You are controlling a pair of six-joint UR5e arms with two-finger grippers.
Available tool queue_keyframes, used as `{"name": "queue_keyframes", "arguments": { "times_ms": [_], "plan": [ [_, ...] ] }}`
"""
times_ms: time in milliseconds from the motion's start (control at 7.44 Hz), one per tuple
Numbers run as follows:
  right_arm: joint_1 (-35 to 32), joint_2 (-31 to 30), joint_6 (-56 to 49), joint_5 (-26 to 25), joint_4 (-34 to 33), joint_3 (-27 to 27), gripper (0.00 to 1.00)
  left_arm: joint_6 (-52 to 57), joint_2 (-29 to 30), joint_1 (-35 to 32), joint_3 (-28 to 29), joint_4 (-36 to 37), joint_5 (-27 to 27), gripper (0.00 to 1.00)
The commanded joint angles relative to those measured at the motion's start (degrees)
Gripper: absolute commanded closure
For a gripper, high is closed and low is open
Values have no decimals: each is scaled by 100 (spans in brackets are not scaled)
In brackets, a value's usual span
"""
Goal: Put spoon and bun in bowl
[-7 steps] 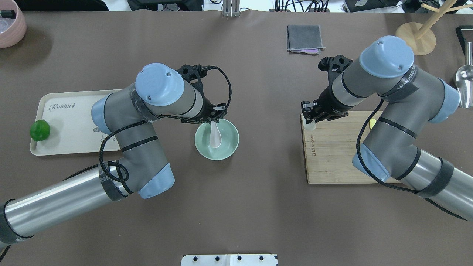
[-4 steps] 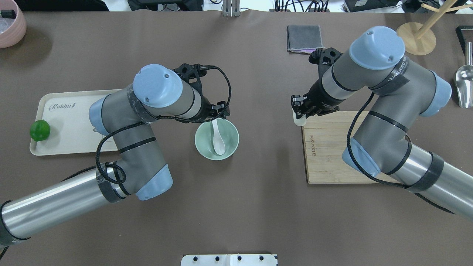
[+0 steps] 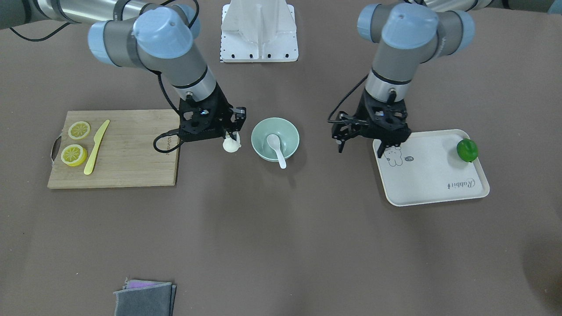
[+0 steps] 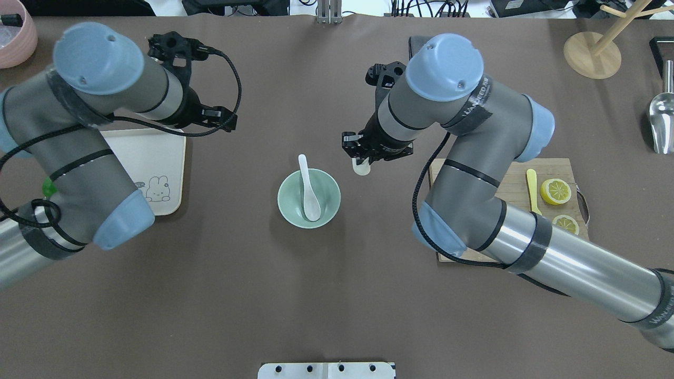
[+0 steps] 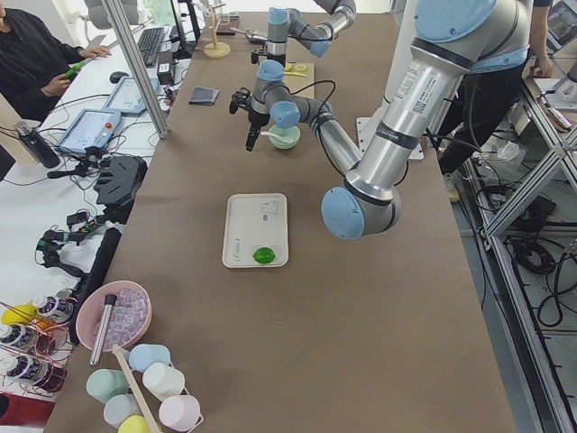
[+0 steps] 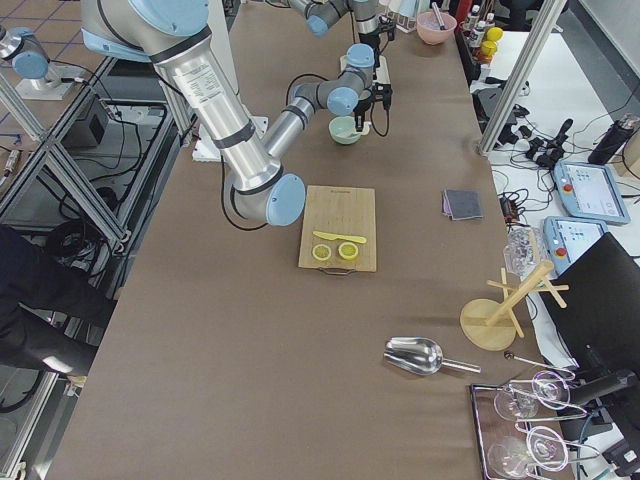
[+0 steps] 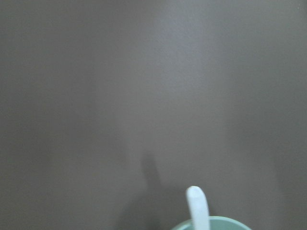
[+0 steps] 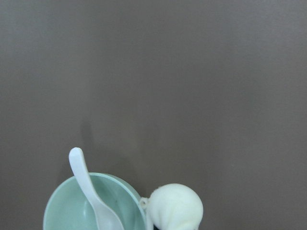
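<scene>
The mint-green bowl (image 4: pixel 289 206) stands mid-table. The white spoon (image 4: pixel 308 190) lies in it, scoop down, handle over the far rim. Both also show in the front view, the bowl (image 3: pixel 260 134) and the spoon (image 3: pixel 276 147). My right gripper (image 4: pixel 360 159) is shut on the white bun (image 4: pixel 361 169) and holds it just beside the bowl's far right rim, above the table. The right wrist view shows the bun (image 8: pixel 175 208) next to the bowl (image 8: pixel 60 211) and spoon (image 8: pixel 85 186). My left gripper (image 4: pixel 224 120) is open and empty, left of the bowl near the tray.
A cream tray (image 4: pixel 158 152) with a green lime (image 3: pixel 466 150) lies at the left. A wooden cutting board (image 3: pixel 131 149) at the right holds lemon slices (image 4: pixel 556 191) and a yellow knife (image 4: pixel 532 190). A grey cloth (image 3: pixel 145 297), a wooden stand (image 4: pixel 592 55) and a metal scoop (image 4: pixel 661 121) lie far off.
My left gripper let go of the spoon in the bowl and drew back left toward the tray. My right arm carried the bun left from the cutting board to beside the bowl.
</scene>
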State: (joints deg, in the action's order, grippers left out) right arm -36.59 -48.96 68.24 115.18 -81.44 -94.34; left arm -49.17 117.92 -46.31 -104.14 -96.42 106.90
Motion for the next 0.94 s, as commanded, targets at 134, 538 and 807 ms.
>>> {"name": "queue_keyframes", "arguments": {
  "times_ms": [134,538,807],
  "plan": [
    [573,379,-4,-267,41,372,100,382,-269,-519,104,88,42,2],
    [767,492,258,-426,50,459,1,382,-269,-529,201,70,33,2],
    [820,668,637,-470,41,522,0,382,-278,-529,289,44,33,2]
  ]
}}
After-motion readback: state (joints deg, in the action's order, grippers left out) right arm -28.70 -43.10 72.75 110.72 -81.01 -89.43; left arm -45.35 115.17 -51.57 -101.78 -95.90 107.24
